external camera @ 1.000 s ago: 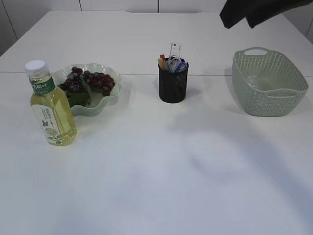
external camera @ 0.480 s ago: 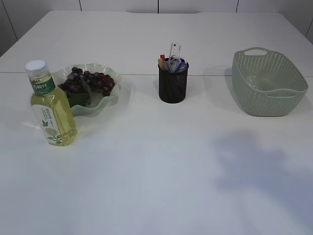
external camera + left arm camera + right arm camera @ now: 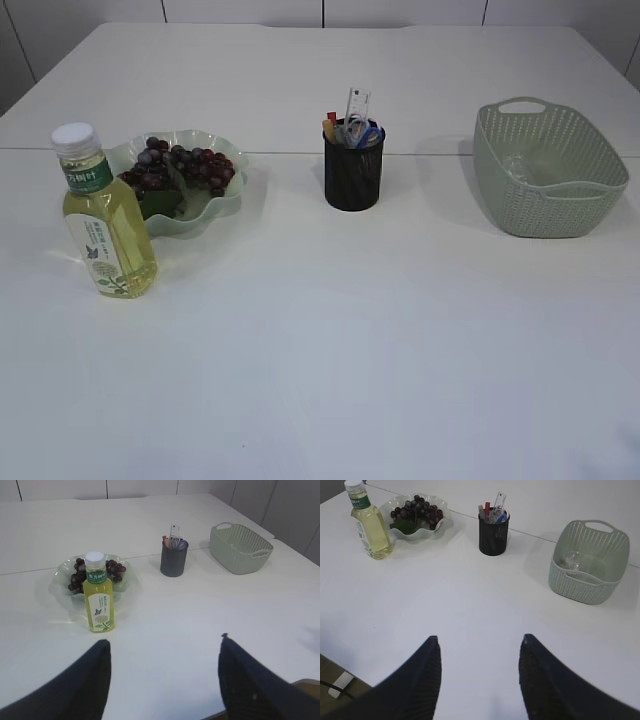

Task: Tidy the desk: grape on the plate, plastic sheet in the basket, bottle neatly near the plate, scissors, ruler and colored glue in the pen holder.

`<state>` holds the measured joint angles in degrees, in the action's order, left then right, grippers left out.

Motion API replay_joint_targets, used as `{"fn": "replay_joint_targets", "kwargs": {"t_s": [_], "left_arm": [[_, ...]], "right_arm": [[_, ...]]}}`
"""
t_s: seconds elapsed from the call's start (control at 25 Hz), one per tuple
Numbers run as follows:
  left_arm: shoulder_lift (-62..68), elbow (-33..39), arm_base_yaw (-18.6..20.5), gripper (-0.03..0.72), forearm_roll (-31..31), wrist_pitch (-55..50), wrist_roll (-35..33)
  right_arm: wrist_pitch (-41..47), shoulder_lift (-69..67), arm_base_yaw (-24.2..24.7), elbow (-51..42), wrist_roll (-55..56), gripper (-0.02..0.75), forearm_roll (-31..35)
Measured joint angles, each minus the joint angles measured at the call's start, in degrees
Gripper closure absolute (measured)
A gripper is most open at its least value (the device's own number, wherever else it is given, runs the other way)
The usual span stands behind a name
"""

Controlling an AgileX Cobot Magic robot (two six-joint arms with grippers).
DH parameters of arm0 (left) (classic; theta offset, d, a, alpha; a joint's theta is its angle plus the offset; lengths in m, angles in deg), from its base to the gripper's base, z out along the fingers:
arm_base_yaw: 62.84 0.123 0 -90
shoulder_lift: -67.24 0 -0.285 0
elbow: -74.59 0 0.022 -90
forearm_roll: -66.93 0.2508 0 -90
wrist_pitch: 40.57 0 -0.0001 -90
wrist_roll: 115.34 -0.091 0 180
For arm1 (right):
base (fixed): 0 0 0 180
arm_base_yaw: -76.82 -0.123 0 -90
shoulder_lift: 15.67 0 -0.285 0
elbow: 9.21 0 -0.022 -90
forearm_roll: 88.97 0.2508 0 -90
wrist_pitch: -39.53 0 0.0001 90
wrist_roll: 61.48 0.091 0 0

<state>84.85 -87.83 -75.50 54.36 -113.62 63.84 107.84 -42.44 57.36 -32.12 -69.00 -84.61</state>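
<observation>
Basket (image 3: 552, 170) holds the clear plastic sheet (image 3: 571, 560), plate (image 3: 218, 203) the grapes (image 3: 180, 165), holder (image 3: 353, 167) the tools. The upright bottle (image 3: 98, 593), touching the plate's near edge, lies ahead of the left gripper (image 3: 162, 672). Right gripper (image 3: 480, 672) hangs well back. Both stand spread, empty.

The setting was an indoor test or lab-type workspace arranged as a desk. A wide white table (image 3: 330, 330) filled the views, backed by plain white wall panels (image 3: 240, 10) with vertical seams. Desk items stood on it: a black mesh pen holder (image 3: 353, 175) with stationery, a green woven basket (image 3: 550, 170), a plate (image 3: 195, 215) of grapes (image 3: 185, 165) and a bottle (image 3: 105, 215). No personal furnishings were visible.
</observation>
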Motion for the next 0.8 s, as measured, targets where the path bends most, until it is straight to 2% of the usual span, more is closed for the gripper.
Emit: {"fn": "replay_joint_targets", "kwargs": {"t_s": [0.24, 0.4, 0.6, 0.8], "left_arm": [[-9.12, 9.84, 0.00, 0.220, -0.19, -0.31, -1.17], [-9.23, 14.82, 0.00, 0.223, 0.16, -0.63, -4.74], [-9.23, 20.96, 0.10, 0.230, 2.91, 2.13, -7.04], [-9.23, 28.17, 0.10, 0.231, 5.10, 7.74, -7.77]], "right_arm": [[0.10, 13.30, 0.00, -9.62, -0.02, 0.331, -2.28], [0.10, 19.58, 0.00, -16.58, -0.12, 0.332, -2.79], [-0.66, 20.06, 0.00, -23.36, -0.32, 0.333, -3.39], [-1.76, 20.06, 0.00, -25.47, -0.34, 0.333, -4.98]]}}
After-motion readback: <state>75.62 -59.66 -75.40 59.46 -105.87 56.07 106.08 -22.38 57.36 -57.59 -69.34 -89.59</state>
